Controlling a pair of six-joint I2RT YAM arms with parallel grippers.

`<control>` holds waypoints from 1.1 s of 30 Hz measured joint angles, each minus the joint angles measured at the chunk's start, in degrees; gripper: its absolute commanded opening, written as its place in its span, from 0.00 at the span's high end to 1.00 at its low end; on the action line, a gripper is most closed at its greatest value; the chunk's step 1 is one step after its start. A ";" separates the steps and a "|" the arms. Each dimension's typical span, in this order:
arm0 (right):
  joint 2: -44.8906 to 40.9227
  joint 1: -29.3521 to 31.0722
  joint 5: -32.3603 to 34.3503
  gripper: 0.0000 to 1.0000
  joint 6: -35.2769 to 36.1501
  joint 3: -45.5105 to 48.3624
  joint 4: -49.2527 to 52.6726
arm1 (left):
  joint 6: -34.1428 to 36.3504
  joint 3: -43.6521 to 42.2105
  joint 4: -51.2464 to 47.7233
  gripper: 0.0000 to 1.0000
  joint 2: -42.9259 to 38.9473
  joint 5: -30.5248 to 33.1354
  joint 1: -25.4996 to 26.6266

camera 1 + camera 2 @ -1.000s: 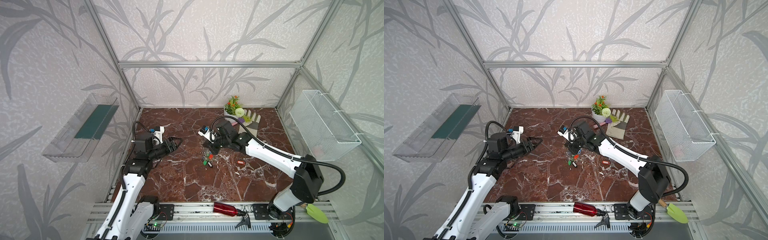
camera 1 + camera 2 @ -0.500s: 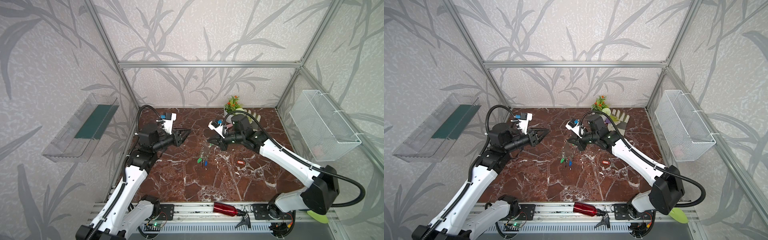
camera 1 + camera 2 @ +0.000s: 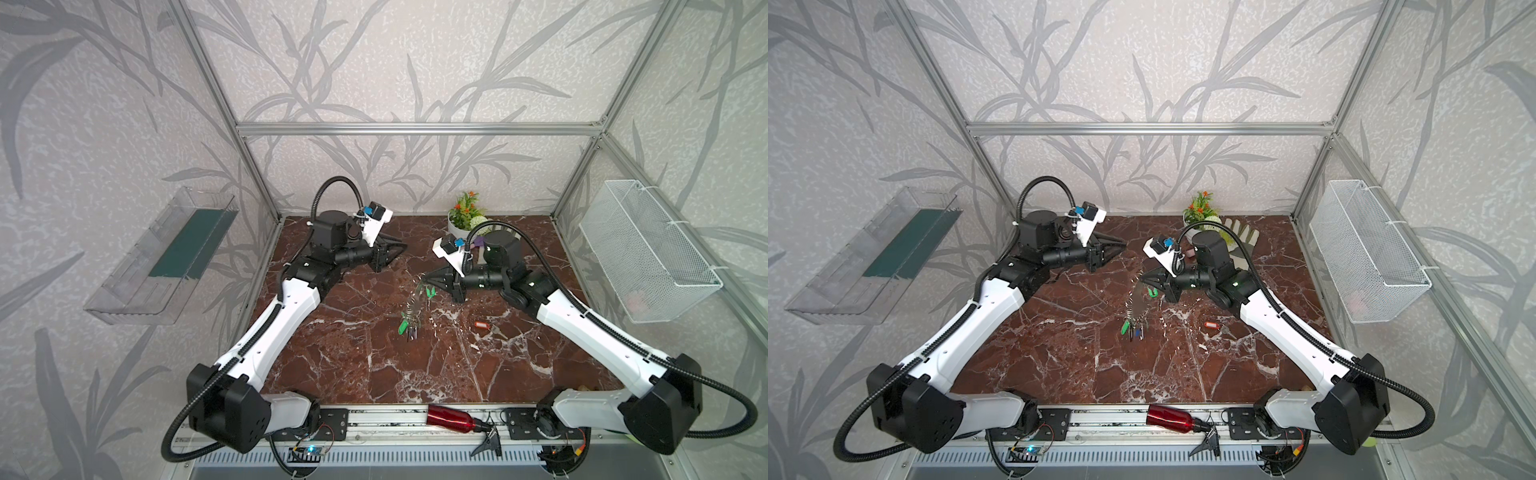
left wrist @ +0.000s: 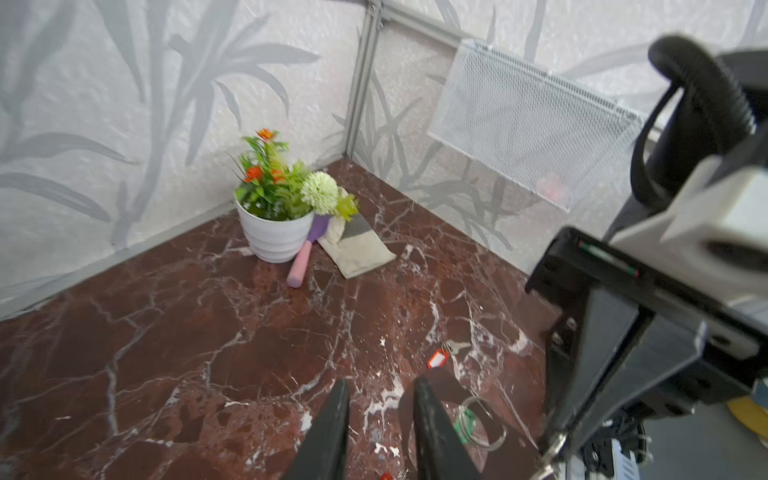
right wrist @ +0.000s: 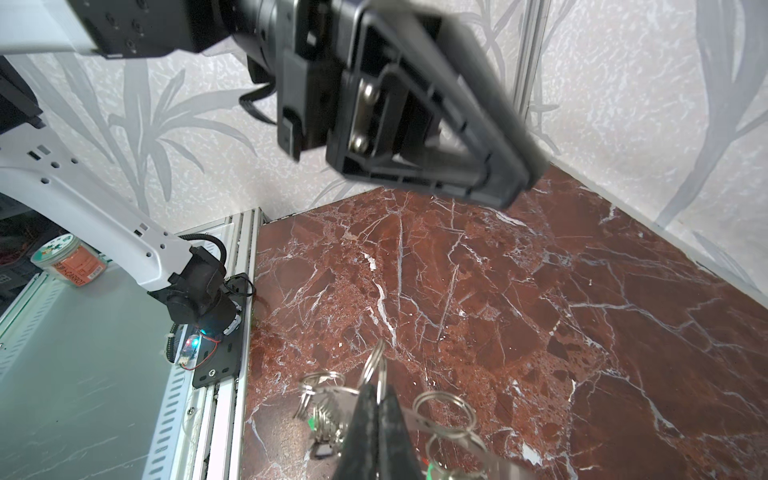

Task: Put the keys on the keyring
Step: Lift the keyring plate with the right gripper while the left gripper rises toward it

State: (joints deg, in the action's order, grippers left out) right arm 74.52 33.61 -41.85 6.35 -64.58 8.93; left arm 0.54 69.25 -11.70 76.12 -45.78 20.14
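Your red-brown marble tabletop sits inside leaf-patterned walls. On the left, your left gripper hovers raised, its jaws slightly parted with nothing between them. Mid-table, the flat grey-tan oval keyring hangs tilted from your right gripper, which is clamped on its upper edge. Further right, the loose red-orange tagged key lies on the marble.

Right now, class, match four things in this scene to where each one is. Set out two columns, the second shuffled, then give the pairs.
1 keyring
2 red key
3 pot
4 bottle

A lies loose on the table
B stands upright at the back
C gripped by the right gripper
D lies on the front rail

Pairs: 1-C, 2-A, 3-B, 4-D
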 measured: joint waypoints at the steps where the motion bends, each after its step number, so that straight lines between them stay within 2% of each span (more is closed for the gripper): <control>1: 0.09 -0.35 -0.50 1.00 -0.39 0.04 -0.35 | 1.68 0.04 -1.68 0.71 0.76 -0.46 0.63; 8: 1.09 -1.11 -2.75 1.00 -2.05 0.85 -3.21 | 10.91 3.80 -11.21 0.63 6.82 -2.93 1.90; 14: 3.93 -3.04 -4.09 1.00 -3.45 0.85 -4.90 | 15.74 5.92 -15.78 0.57 9.01 -6.12 2.16; 23: 7.21 -6.14 -5.42 1.00 -5.29 0.79 -6.12 | 18.71 6.69 -18.29 0.44 9.05 -8.66 3.30; 30: 7.54 -6.62 -6.97 1.00 -6.19 0.76 -6.54 | 18.71 6.45 -17.75 0.45 8.90 -8.13 4.55; 33: 7.54 -7.39 -8.24 1.00 -7.10 0.76 -7.74 | 16.39 4.11 -14.69 0.45 7.08 -8.15 3.02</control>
State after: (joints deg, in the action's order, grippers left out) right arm 82.06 26.22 -50.09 -0.75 -63.81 1.19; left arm 16.93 73.36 -26.39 83.20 -53.93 23.16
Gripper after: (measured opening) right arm 0.050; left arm 0.554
